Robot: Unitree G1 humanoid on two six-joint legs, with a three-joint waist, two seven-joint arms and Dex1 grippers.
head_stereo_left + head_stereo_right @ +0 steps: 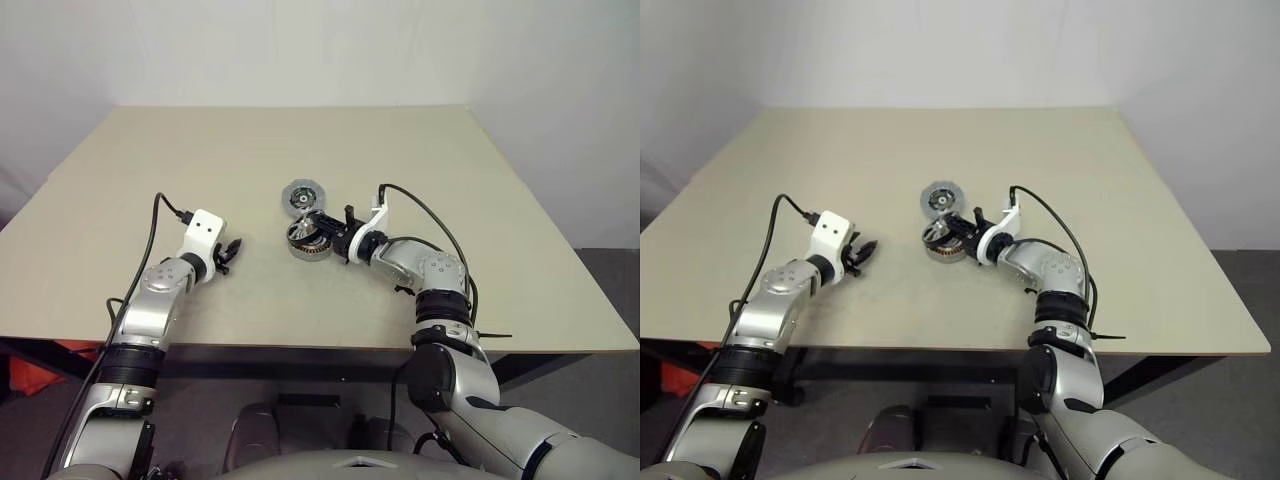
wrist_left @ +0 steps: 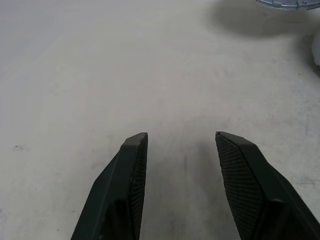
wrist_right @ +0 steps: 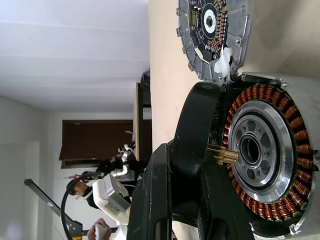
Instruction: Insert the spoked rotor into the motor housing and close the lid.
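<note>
Spoked rotor (image 3: 197, 150) clamped in right jaws, over motor housing (image 3: 265, 155), left jaws apart.

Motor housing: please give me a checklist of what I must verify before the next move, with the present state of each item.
1. Lid open, lying clear of the housing mouth: ok.
2. Motor housing cavity empty: ok.
3. Spoked rotor gripped by the right gripper: ok, shut on its black rim.
4. Rotor flat and centred over the housing: not ok, it stands tilted at the housing's edge.
5. Left gripper open, empty, apart from the housing: ok.
6. Housing steadied against sliding: cannot tell.
</note>
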